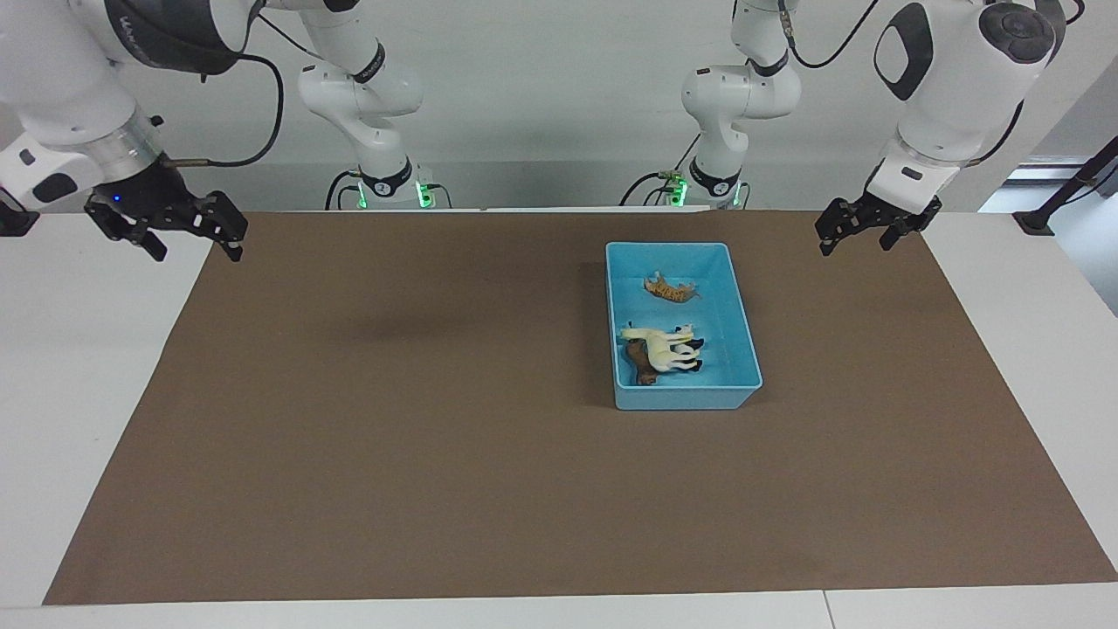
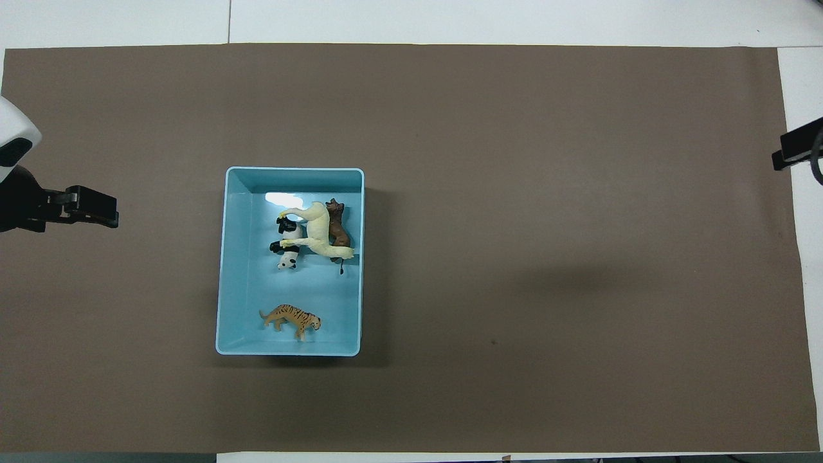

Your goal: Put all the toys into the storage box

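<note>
The light blue storage box (image 1: 683, 398) stands on the brown mat, toward the left arm's end of the table. All four toys lie inside it. The orange striped tiger (image 2: 292, 319) lies on its side at the end nearer to the robots. The cream-yellow horse (image 2: 315, 235), the brown lion (image 2: 337, 228) and the black-and-white panda (image 2: 287, 247) lie packed together at the farther end, the horse partly over the other two. My left gripper (image 1: 854, 249) is open and empty, raised over the mat's edge beside the box. My right gripper (image 1: 196, 253) is open and empty, raised over the mat's other corner.
A brown mat (image 1: 393, 419) covers most of the white table (image 1: 79, 376). The two arm bases (image 1: 389, 179) stand at the robots' edge of the table. A black stand (image 1: 1061, 196) shows past the left arm's end.
</note>
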